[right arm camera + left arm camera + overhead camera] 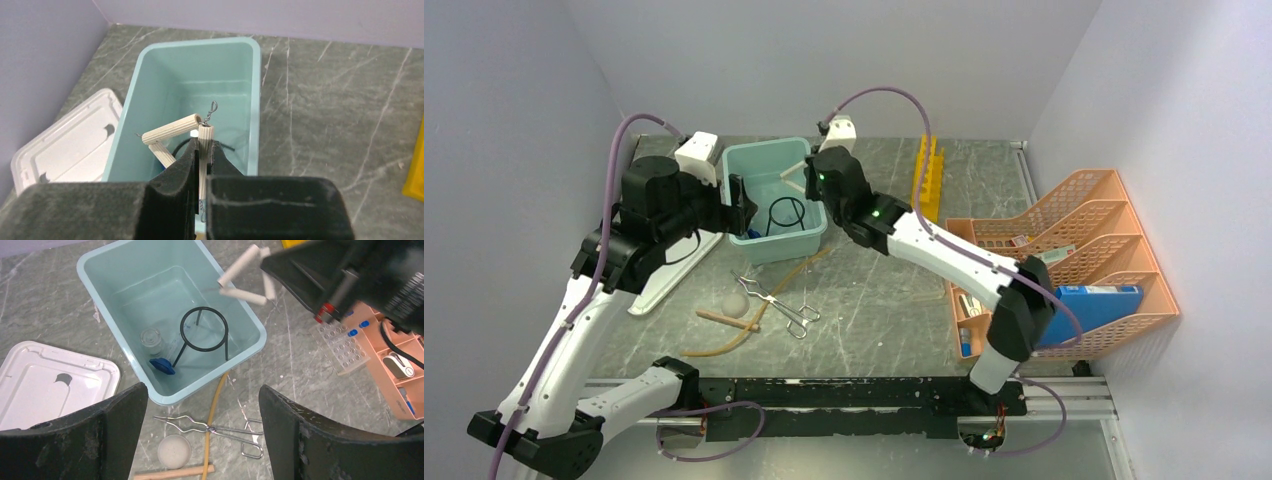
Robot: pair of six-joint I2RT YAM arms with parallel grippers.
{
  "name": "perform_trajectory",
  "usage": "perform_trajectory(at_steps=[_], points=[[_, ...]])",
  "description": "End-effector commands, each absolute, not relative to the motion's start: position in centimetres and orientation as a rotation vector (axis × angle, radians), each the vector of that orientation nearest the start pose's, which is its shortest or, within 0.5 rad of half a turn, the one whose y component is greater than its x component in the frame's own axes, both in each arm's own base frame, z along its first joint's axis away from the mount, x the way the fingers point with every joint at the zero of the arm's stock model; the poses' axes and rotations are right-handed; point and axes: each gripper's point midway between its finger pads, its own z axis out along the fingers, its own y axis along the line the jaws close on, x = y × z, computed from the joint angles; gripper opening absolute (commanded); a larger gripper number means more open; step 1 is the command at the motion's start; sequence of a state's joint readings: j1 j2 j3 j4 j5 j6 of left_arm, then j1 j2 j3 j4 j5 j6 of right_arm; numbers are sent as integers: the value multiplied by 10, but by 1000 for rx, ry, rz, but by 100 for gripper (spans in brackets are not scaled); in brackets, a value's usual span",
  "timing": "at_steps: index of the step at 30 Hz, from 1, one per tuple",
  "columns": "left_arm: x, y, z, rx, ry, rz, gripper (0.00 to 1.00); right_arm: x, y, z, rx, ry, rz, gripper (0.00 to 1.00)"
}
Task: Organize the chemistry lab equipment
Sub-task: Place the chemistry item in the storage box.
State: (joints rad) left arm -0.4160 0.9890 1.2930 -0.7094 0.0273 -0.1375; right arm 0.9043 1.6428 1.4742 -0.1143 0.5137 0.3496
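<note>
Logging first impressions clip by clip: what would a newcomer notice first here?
The right tool pinches a pipeclay triangle above the pale teal tub. Inside the tub sits a black wire ring stand; the left tool hangs open at its left edge. Silver tongs lie on the table in front.

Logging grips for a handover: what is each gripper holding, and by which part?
The right gripper pinches the wire triangle by one ceramic side tube; left gripper holds nothing.

Ring stand (786,213) crowds the tub (774,246) (near half).
</note>
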Motion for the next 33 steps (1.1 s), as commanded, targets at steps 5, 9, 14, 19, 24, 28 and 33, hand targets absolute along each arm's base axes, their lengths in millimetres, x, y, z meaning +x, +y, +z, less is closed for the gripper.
perform_trajectory(at_steps=[5, 9, 14, 19, 24, 28, 33], points=[[264, -132, 340, 324, 1951, -395, 87, 431, 383, 270, -173, 1828, 429, 0], [263, -129, 333, 328, 1975, -378, 87, 453, 399, 248, -194, 1853, 418, 0], [263, -127, 325, 319, 2001, -361, 87, 477, 419, 223, -222, 1893, 416, 0], [264, -126, 325, 308, 2002, -356, 87, 495, 428, 193, -241, 1939, 380, 0], [266, -125, 323, 307, 2012, -344, 87, 509, 430, 171, -241, 1964, 363, 0], [267, -126, 319, 305, 2023, -344, 87, 516, 432, 149, -260, 1995, 336, 0], [269, -121, 316, 288, 2027, -313, 87, 524, 430, 134, -262, 2008, 304, 0]])
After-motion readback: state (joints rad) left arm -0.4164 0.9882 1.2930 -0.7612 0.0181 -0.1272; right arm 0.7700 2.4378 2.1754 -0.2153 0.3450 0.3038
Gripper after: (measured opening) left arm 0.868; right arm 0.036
